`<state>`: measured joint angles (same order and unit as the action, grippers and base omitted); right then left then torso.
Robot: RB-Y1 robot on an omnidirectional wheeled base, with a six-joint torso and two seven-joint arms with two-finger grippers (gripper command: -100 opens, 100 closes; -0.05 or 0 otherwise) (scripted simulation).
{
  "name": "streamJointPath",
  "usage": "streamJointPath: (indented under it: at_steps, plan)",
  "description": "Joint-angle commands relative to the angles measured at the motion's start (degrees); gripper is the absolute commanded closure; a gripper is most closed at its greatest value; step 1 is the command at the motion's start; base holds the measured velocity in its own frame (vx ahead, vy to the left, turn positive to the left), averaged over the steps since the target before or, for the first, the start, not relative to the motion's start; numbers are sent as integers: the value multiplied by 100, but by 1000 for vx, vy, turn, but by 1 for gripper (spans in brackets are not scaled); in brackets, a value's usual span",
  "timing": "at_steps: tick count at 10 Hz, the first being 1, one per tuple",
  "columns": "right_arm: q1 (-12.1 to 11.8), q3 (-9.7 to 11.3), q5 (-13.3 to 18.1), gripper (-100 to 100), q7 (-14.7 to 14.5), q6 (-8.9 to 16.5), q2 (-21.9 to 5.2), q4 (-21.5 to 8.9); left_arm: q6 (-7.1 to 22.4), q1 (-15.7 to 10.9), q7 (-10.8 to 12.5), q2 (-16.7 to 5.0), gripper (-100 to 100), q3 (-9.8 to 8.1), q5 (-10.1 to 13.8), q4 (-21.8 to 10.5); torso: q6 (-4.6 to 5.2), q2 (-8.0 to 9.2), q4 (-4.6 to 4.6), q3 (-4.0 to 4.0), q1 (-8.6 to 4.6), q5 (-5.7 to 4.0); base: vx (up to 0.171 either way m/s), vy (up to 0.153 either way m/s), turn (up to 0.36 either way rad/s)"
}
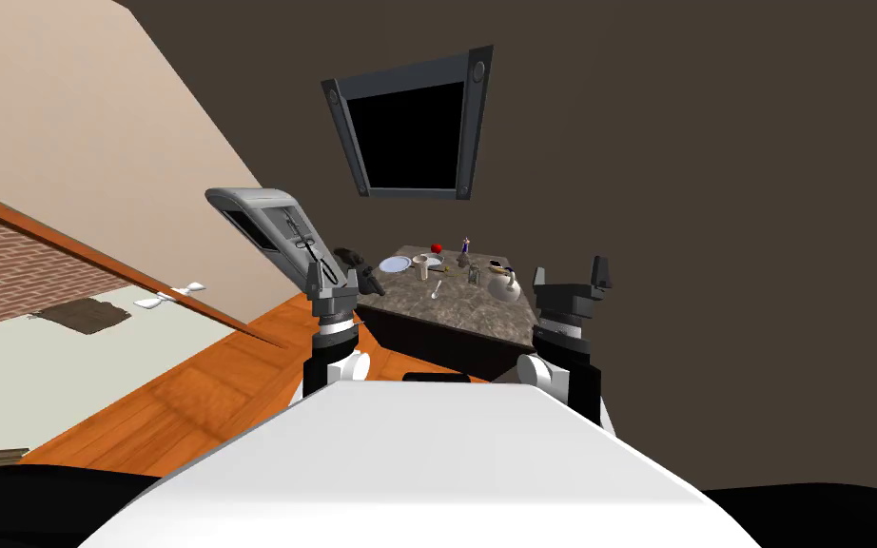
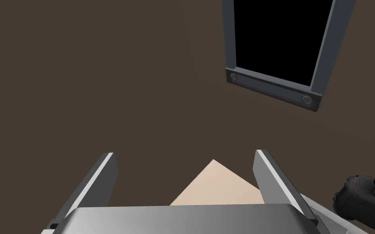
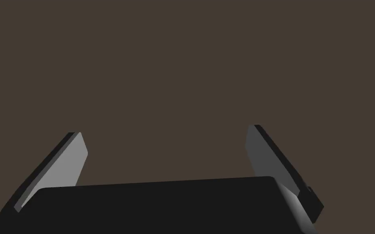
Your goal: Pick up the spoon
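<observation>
**Ana:** Where is the spoon?

**Ben:** The spoon [image 1: 437, 288] lies flat on the worktop [image 1: 470, 319], just beside the cup [image 1: 422, 270]. The plate [image 1: 395, 264] is on one side and the teapot [image 1: 504, 284] on the other.

**Ana:** Are the hands holding anything?

**Ben:** No. The left hand [image 1: 332, 279] and the right hand [image 1: 570, 274] are both wide open and hold nothing. They are up in the air, well apart from the spoon.

**Ana:** So what should I do?

**Ben:** I think you should go closer first. Then bring one hand down over the thin handle, with a finger on each side, and close gently. Stay off the cup so it does not tip.
</observation>
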<state>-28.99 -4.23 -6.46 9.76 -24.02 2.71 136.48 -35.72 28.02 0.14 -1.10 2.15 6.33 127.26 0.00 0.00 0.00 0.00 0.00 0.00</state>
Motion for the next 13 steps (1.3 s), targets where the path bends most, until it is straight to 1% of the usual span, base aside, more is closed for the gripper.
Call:
streamJointPath:
  at_steps: [1, 3, 5, 7, 8, 9, 10, 11, 12, 13]
  plan:
    - [0, 0, 0, 0, 0, 0, 0, 0, -94, -18, -20, -242, -100, -24, 2, -14, 0, 0, 0, 0, 0, 0, 18, 86, -174]
    - [0, -1, 0, 0, 0, 0, -2, 0, -216, -24, -66, -523, -100, -48, -8, -37, 1, -3, -1, -2, 61, 13, 5, 174, -214]
    - [0, -2, 0, 0, 0, 0, -2, 0, -360, -6, -151, -871, -100, -72, -41, -86, 1, 2, 0, 1, 80, 18, -16, 210, -284]
    - [0, -2, 0, 0, 0, 0, -2, -1, -508, 46, -287, -1217, -100, -97, -103, -165, 1, 5, 2, 3, 92, 21, -37, 217, -318]
    - [1, -2, 0, 0, 0, 0, -2, -1, -508, 46, -287, -1291, -100, -97, -103, -165, 2, 10, 2, 6, 85, 20, -25, 121, -143]
    - [-1, -2, 0, 0, 0, 0, -1, -1, -578, 88, -376, -1509, -100, -109, -148, -218, -2, 1, 1, 1, 57, 15, -12, 97, -285]
    - [0, -1, 0, 0, 0, 0, -1, 0, -644, 144, -482, -1677, -100, -119, -202, -282, 2, -5, -1, -2, 46, 11, -6, 122, -423]
    - [0, -1, 0, 0, 0, 0, -2, 0, -644, 144, -482, -1781, -100, -119, -202, -282, 2, -9, -2, -5, 51, 12, -6, 101, -163]
    - [-1, -2, 0, 0, 0, 0, -1, 0, -705, 212, -604, -1989, -100, -130, -268, -359, -3, -13, -2, -7, 44, 11, -18, 98, -353]
    - [0, -1, 0, 0, 0, 0, -1, 0, -705, 212, -604, -2045, -100, -130, -268, -359, 3, -11, -2, -6, 44, 10, -23, 83, -161]
